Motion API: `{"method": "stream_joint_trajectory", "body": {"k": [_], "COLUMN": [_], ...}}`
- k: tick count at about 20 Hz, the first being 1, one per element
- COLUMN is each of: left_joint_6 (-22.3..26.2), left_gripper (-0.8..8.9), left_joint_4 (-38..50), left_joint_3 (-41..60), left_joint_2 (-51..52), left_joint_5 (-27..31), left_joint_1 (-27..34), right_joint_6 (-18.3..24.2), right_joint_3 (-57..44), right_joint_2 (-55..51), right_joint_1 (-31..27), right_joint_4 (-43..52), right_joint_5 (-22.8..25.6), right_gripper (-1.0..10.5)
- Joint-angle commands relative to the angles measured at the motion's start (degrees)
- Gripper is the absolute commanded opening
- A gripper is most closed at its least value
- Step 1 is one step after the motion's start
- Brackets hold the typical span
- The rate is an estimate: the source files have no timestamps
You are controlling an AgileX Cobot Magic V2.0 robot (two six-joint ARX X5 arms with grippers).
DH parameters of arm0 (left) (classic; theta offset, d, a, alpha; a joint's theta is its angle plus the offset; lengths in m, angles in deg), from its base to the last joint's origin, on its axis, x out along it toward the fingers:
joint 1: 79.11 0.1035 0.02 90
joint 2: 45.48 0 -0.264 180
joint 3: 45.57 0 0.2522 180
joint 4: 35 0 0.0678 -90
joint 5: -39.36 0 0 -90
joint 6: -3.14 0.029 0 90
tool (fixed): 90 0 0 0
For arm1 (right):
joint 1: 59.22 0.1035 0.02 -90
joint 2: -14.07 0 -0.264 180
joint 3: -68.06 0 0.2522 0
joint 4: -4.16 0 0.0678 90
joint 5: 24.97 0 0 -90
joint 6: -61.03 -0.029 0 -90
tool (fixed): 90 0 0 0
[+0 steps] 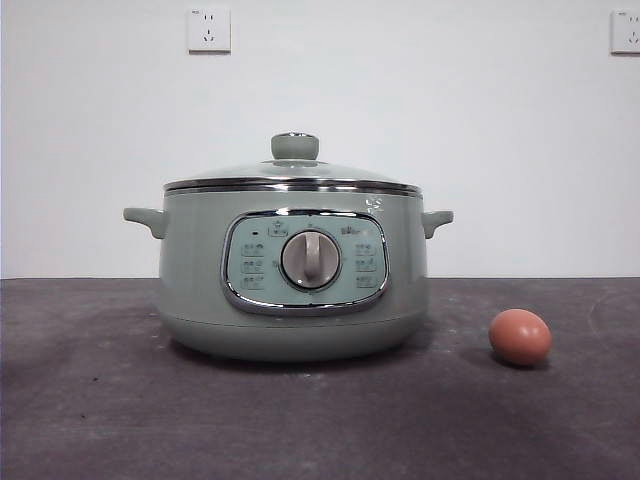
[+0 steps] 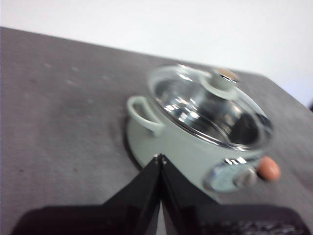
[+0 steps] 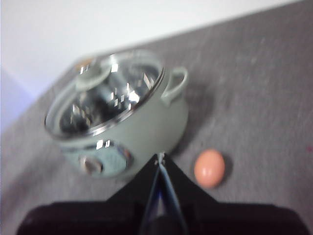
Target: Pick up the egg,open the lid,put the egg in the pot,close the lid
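Note:
The pale-green pot stands in the middle of the dark table, its dial panel facing the front view. The lid sits closed on it, knob on top. The reddish-brown egg lies on the table to the pot's right, apart from it. In the left wrist view my left gripper is shut and empty, above the table beside the pot; the egg shows past it. In the right wrist view my right gripper is shut and empty, high above the pot and the egg.
The dark grey table runs back to a white wall with two sockets. Neither arm shows in the front view.

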Motion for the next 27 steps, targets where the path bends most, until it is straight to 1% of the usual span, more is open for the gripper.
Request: {"method": "stream_joint_trajectory", "body": {"k": [1, 4, 7, 9, 11, 13, 15, 16, 17, 18, 19, 20, 21, 27], "left_joint_6": [6.6, 11.7, 15.7, 18.1, 20.8, 21.2, 21.0, 20.8, 20.7, 20.5, 20.5, 20.5, 20.5, 20.5], "left_gripper": [-0.07, -0.07, -0.07, -0.07, -0.08, -0.07, 0.03, 0.42, 1.68, 4.04, 5.75, 6.32, 6.29, 6.29], "left_joint_4": [-4.4, -10.4, -16.8, -21.5, -26.6, -29.0, -29.2, -29.1, -29.1, -29.1, -29.1, -29.1, -29.1, -29.0], "left_joint_3": [-4.2, -8.4, -12.0, -14.2, -16.1, -16.8, -16.9, -16.9, -16.9, -16.9, -16.9, -16.9, -16.9, -16.9], "left_joint_2": [-3.3, -7.0, -10.0, -12.1, -14.0, -15.1, -15.5, -15.6, -15.6, -15.6, -15.6, -15.6, -15.6, -15.6], "left_joint_5": [-3.7, -7.3, -9.8, -10.3, -10.4, -10.3, -10.2, -10.1, -10.0, -9.9, -9.9, -9.9, -9.9, -9.9], "left_joint_1": [0.2, 0.2, 0.2, 0.1, 0.0, 0.0, 0.0, 0.0, 0.0, 0.1, 0.1, 0.0, 0.0, 0.0], "right_joint_6": [9.9, 15.6, 19.2, 21.2, 21.9, 21.9, 21.9, 21.8, 21.6, 21.5, 20.9, 20.5, 20.5, 20.1], "right_joint_3": [7.7, 15.1, 21.4, 25.2, 27.9, 28.5, 28.5, 28.5, 28.5, 28.5, 28.5, 28.5, 28.5, 28.5], "right_joint_2": [6.4, 12.7, 17.6, 20.4, 22.3, 22.7, 22.7, 22.7, 22.7, 22.7, 22.7, 22.7, 22.8, 25.3], "right_joint_1": [0.1, 0.1, 0.1, 0.1, 0.2, 0.2, 0.2, 0.2, 0.2, 0.2, 0.2, 0.2, 0.2, 0.2], "right_joint_4": [-10.0, -19.6, -28.2, -33.6, -37.5, -38.2, -38.2, -38.2, -38.2, -38.2, -38.2, -38.2, -38.2, -36.3], "right_joint_5": [-0.3, -1.3, -1.4, -1.4, -1.4, -1.3, -1.3, -1.3, -1.3, -1.1, -1.1, -1.1, -1.1, -1.1], "right_gripper": [-0.1, -0.1, -0.1, -0.1, -0.1, -0.1, 0.0, 0.2, 0.7, 2.1, 3.6, 5.1, 5.4, 5.3]}}
